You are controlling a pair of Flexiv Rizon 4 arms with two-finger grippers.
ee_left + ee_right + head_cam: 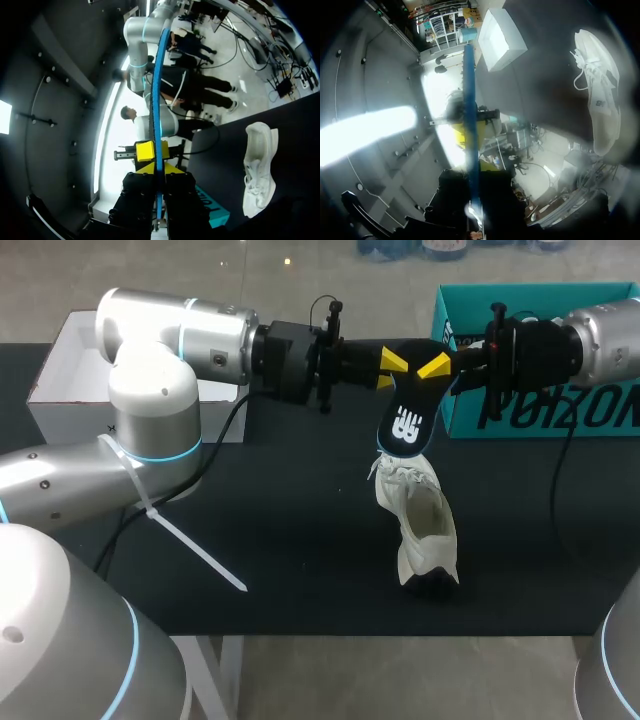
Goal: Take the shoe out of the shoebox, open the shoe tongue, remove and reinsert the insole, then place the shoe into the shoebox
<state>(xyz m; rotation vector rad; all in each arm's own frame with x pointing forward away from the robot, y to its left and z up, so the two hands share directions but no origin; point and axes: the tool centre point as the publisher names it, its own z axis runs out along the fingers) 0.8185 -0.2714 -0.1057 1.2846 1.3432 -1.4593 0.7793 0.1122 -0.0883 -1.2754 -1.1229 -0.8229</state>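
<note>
The insole (405, 425) hangs in the air above the table (280, 530), dark blue with a white mark on its face, its top end caught between the 2 grippers. The left gripper (388, 371) comes in from the left and the right gripper (437, 366) from the right, and they meet tip to tip over it.

In the left wrist view the insole (158, 90) shows edge-on as a thin blue line running out ahead of the left gripper (159, 169), whose fingers press it from both sides. In the right wrist view the insole (469, 90) again runs edge-on between the right gripper's (472, 165) fingers, which look clamped on it too, though that view is blurred.

The white shoe (422, 525) lies on the table just under the insole's lower end, laces loose at the far end and heel toward the near edge. Both wrist views show it apart from the grippers, off to one side (260, 170) (600, 95).

The teal shoebox (560, 415) stands at the far right of the table, behind the right gripper, well apart from the shoe; a corner of it (212, 205) shows in the left wrist view. A white lid (70, 420) sits at the far left (502, 37). A white strap (195, 545) rings the left arm, its tail sticking out over the table.
</note>
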